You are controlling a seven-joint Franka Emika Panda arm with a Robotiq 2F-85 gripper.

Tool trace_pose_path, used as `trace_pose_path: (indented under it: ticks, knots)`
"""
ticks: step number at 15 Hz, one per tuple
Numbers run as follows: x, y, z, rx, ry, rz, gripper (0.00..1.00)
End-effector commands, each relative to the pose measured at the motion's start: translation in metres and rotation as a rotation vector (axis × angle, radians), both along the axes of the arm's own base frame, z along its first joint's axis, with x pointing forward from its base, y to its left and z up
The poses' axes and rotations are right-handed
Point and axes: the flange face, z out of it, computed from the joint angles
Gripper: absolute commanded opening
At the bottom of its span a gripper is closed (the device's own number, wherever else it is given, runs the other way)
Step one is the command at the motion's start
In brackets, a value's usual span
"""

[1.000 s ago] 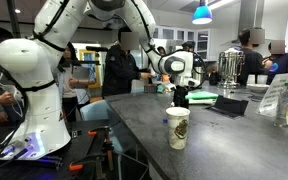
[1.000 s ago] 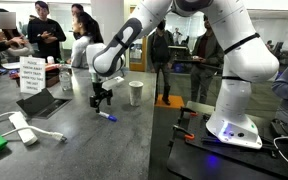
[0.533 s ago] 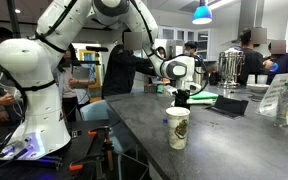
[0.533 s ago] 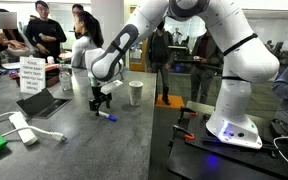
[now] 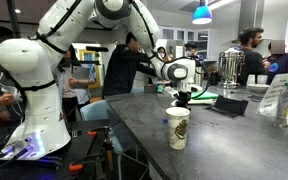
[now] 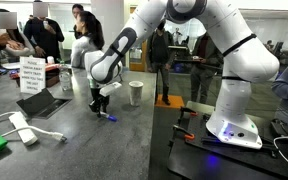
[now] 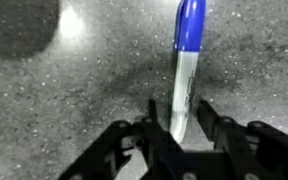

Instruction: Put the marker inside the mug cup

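Although both exterior views show the white arm (image 6: 229,60) bent down over the grey counter (image 6: 94,150), each view carries detail that the others lack.

1. Arm and counter. In both exterior views the arm reaches from its base down to the counter surface. An exterior view shows steel urns (image 5: 231,65) at the far end of the counter. An exterior view shows a dark laptop (image 6: 44,102) and a white printed sign (image 6: 29,75) beyond the work area.

2. Cup. The cup (image 5: 178,128) stands upright on the counter, cream-white with a dark emblem on its side. That emblem is legible only in this exterior view. From the opposite side the cup stands near the end effector, apart from it, with its mouth open upward. The wrist view does not include the cup.

3. End effector. The end effector (image 6: 101,104) hangs low over the counter, pointing down. The exterior views are too small to show the finger spacing. In the wrist view the two dark fingers (image 7: 154,112) are spread apart and nothing is clamped. They straddle the white end of the marker barrel. Contact with the barrel cannot be confirmed.

4. Marker. The marker (image 7: 186,70) lies flat on the speckled counter, outside the cup, with its blue cap pointing away from the wrist. An exterior view shows it as a small blue-tipped shape directly below the fingers.
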Motion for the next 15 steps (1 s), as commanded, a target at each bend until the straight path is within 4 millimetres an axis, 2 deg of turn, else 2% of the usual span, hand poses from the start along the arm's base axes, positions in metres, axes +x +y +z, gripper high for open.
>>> trace_pose_path:
  ticks: [1, 3, 4, 6, 9, 15]
  knots:
    - [0.003, 0.0, 0.003, 0.021, -0.028, -0.029, 0.19]
    - [0.003, 0.0, 0.006, 0.044, -0.038, -0.028, 0.03]
    - [0.003, 0.0, 0.009, 0.054, -0.046, -0.03, 0.0]
    - [0.001, 0.001, 0.02, 0.091, -0.087, -0.011, 0.05]
    - [-0.01, -0.005, 0.053, 0.17, -0.207, 0.104, 0.05]
    - [-0.063, -0.036, 0.129, 0.275, -0.361, 0.391, 0.05]
